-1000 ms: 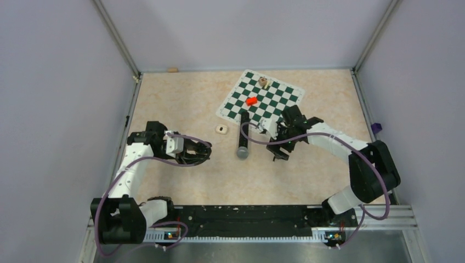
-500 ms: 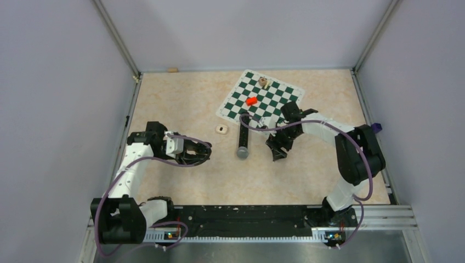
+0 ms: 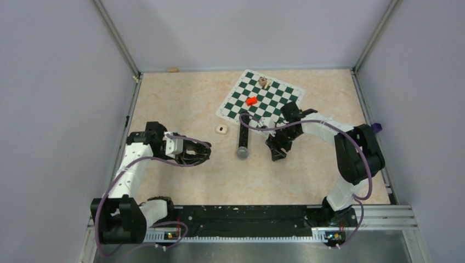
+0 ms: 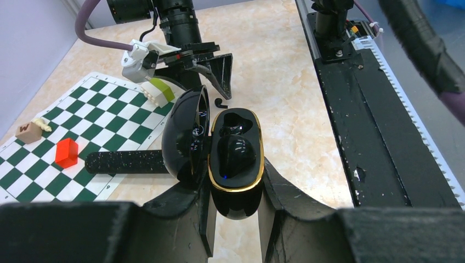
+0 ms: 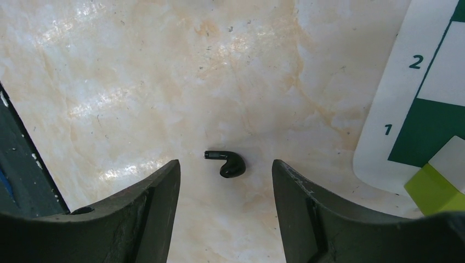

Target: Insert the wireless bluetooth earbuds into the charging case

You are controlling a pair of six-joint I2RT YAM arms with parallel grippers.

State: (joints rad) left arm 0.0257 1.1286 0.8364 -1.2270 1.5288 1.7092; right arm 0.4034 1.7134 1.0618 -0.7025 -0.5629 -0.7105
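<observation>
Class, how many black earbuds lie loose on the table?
1. The black earbud lies on the tabletop between the right gripper's open fingers. Others may sit hidden in the charging case.

The left claw (image 4: 233,183) clamped the charging case (image 4: 236,156); the right claw (image 5: 225,164) pointed down at a slant, its jaws spread apart.

I see the charging case (image 4: 236,159) as glossy black plastic with a shiny gold-coloured rim. The earbud (image 5: 230,166) looks the same glossy black. The bench (image 5: 109,82) is smooth, marble-patterned and slightly shiny. The microphone (image 4: 123,162) handle is matt, speckled black.
</observation>
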